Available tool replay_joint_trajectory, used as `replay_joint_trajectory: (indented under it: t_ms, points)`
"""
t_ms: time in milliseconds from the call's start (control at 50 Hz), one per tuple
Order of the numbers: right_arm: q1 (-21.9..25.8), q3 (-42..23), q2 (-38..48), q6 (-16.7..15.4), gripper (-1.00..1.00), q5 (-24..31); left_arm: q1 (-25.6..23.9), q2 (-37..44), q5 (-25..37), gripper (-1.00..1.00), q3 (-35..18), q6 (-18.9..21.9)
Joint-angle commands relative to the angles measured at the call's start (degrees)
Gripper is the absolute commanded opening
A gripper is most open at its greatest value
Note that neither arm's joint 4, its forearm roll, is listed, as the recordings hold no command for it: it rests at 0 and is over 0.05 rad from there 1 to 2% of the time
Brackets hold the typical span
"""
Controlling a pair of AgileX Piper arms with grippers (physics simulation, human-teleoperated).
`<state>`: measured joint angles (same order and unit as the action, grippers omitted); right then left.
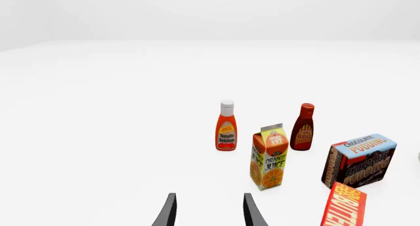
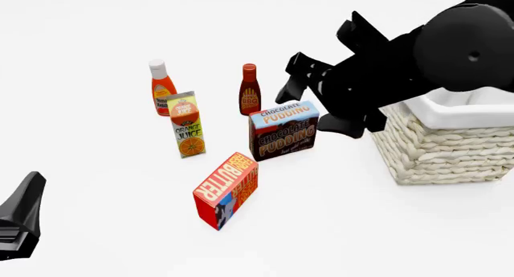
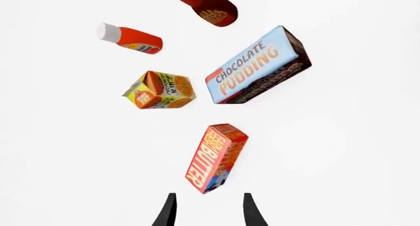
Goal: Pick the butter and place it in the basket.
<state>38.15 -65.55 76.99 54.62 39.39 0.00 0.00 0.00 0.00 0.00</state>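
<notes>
The butter (image 2: 227, 189), a red carton with pale lettering, stands on the white table in front of the chocolate pudding box. In the right wrist view the butter (image 3: 215, 157) lies just beyond my right gripper (image 3: 208, 213), which is open and holds nothing. From the front, the right gripper (image 2: 293, 81) hangs in the air above the pudding box, left of the basket (image 2: 449, 147), and is apart from the butter. My left gripper (image 1: 208, 213) is open and empty, low at the near left. The butter (image 1: 345, 206) shows at the edge of its view.
The chocolate pudding box (image 2: 283, 129), orange juice carton (image 2: 187, 124), ketchup bottle (image 2: 162, 87) and BBQ sauce bottle (image 2: 250, 89) stand grouped behind the butter. The right arm (image 2: 449, 48) crosses above the basket's white liner. The left arm's tip (image 2: 20, 223) sits at the near left.
</notes>
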Motion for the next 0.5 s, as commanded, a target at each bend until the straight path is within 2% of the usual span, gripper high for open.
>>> replay_joint_trajectory:
  t_ms: [20, 240, 500]
  points:
    - [-0.9, 1.82, 2.35, 2.16, 1.0, -2.09, 0.0, 0.0, 0.0, 1.0, 0.0, 0.0]
    - [-2.77, 3.46, 2.92, 2.58, 1.0, -2.78, 0.0, 0.0, 0.0, 1.0, 0.0, 0.0]
    - [-0.87, 2.07, 6.71, 3.66, 1.0, -3.39, 0.0, 0.0, 0.0, 1.0, 0.0, 0.0]
